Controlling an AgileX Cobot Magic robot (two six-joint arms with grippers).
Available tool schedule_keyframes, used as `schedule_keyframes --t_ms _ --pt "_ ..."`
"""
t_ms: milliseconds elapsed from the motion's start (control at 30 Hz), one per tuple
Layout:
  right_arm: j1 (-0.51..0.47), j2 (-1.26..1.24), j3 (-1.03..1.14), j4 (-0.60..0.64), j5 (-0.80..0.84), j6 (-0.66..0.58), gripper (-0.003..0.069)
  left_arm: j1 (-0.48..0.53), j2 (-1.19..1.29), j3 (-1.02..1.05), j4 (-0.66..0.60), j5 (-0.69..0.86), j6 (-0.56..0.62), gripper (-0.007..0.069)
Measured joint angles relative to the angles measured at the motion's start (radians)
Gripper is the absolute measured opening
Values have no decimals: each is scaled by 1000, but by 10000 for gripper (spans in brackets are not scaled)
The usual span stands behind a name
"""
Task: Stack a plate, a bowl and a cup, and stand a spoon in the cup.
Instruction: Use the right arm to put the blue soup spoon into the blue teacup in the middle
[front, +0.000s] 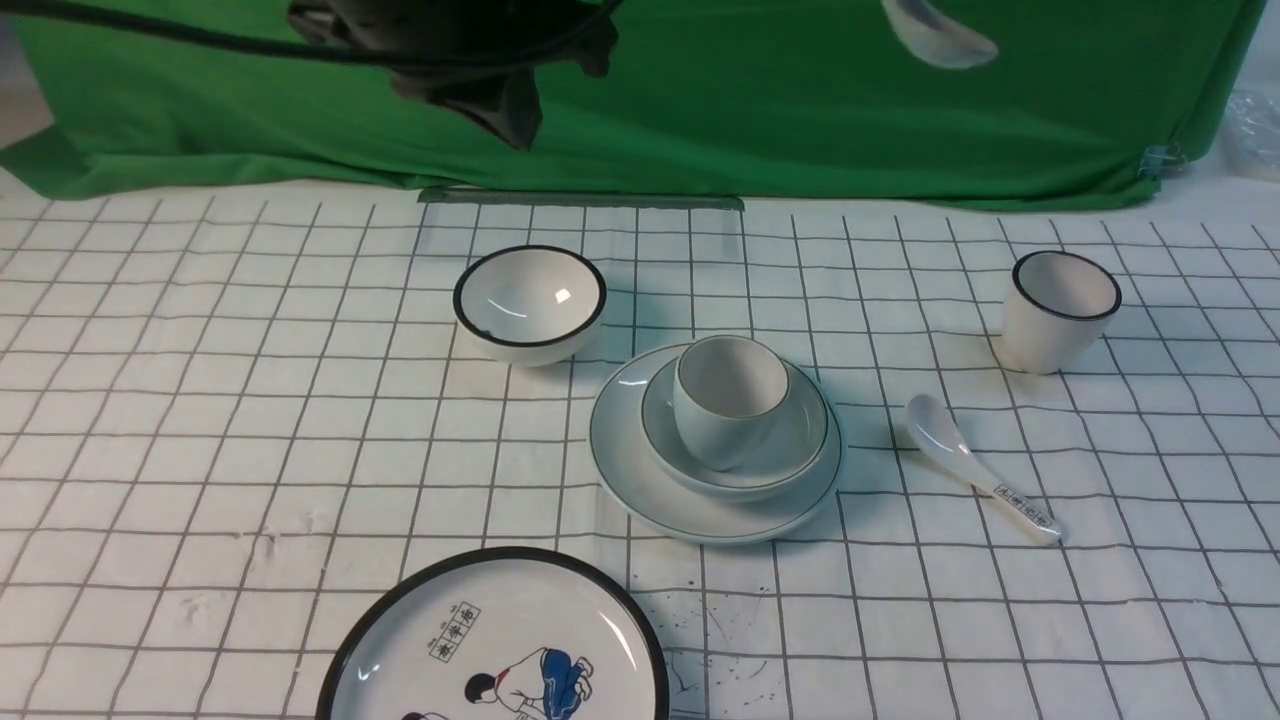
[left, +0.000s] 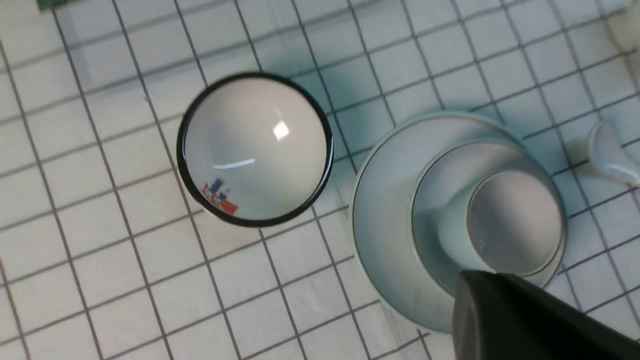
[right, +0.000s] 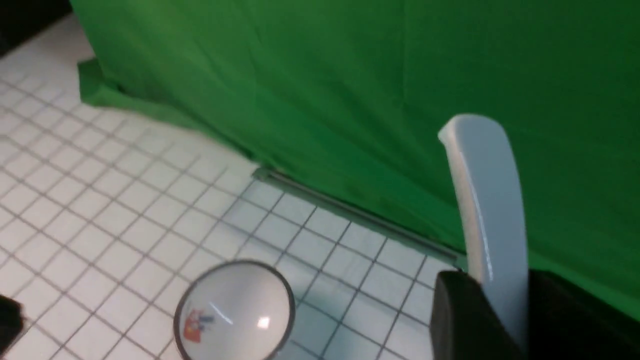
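Observation:
The plate (front: 620, 450) sits at the table's middle with the bowl (front: 800, 450) in it and the cup (front: 730, 400) upright in the bowl. The cup is empty. The left wrist view shows the same stack: plate (left: 385, 225), bowl (left: 430, 200), cup (left: 515, 220). My left gripper (front: 500, 110) hangs high at the back left, shut and empty, its tips (left: 495, 280) above the stack's edge. My right gripper (right: 500, 285) is shut on the plain spoon (right: 480, 190). The spoon's scoop (front: 940, 40) shows at the top of the front view, high above the table.
A black-rimmed bowl (front: 530, 295) stands behind and left of the stack. A black-rimmed cup (front: 1060, 310) stands at the right. A printed spoon (front: 975, 465) lies right of the stack. A cartoon plate (front: 495, 650) is at the front edge. A green cloth (front: 800, 120) backs the table.

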Motion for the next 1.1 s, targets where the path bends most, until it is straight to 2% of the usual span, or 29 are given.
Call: schedule_keyframes --t_ms 33,67,100,133,233,267,333,567,967,1100 --pt "41 -36 172 6 -262 -6 180 0 -50 36 1 -36 0 4" --pt "46 -38 212 7 -292 -8 180 0 -56 40 1 -46 0 4" --pt "83 -40 322 9 -500 -20 180 0 -91 73 1 -80 0 4" --pt "114 -32 413 9 -627 -24 180 0 -114 103 1 -110 0 4" --pt "173 12 545 11 -875 -21 180 0 -162 166 1 -159 0 4" --pt "176 15 550 11 -885 -19 180 0 -162 170 1 -160 0 4" --pt "218 72 575 9 -1008 -3 180 0 -178 205 3 -165 0 4" --pt "286 181 575 -58 -1146 6 180 0 -175 209 16 -130 -3 4" --pt "290 248 592 -63 -1192 26 180 0 -176 214 47 -121 -12 4" --pt "290 261 648 -64 -1333 56 180 0 -176 214 55 -121 -15 4"
